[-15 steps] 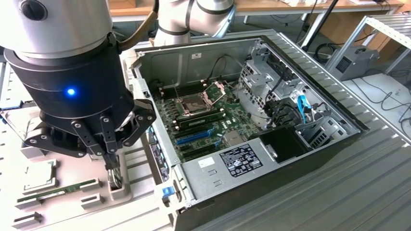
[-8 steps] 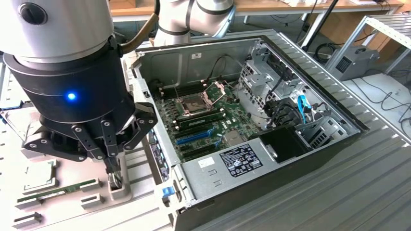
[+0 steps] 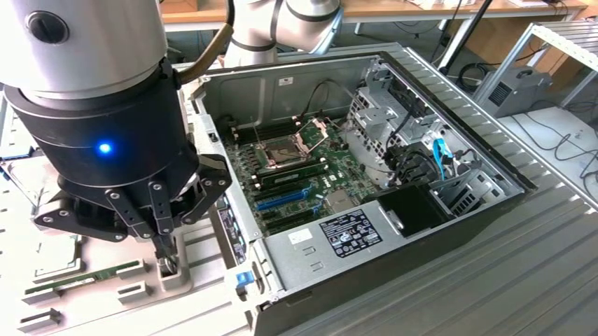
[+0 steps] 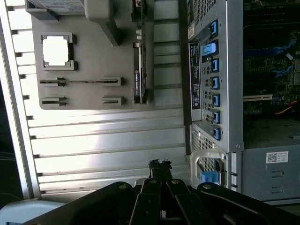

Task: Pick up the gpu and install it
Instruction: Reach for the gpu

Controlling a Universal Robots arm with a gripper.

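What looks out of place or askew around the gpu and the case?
Nothing stands out. The gpu stands on edge, straight in the parts tray; the RAM stick lies level in its holder nearby; the computer case sits open. The gripper is shut, not on the gpu.

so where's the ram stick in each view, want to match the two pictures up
Exterior view: the ram stick lies in the grey parts tray at the exterior view's lower left.
Wrist view: the ram stick stands on edge between two clips in the same parts tray, next to the square cpu.
Shared landmark: the blue tab at a corner of the computer case.
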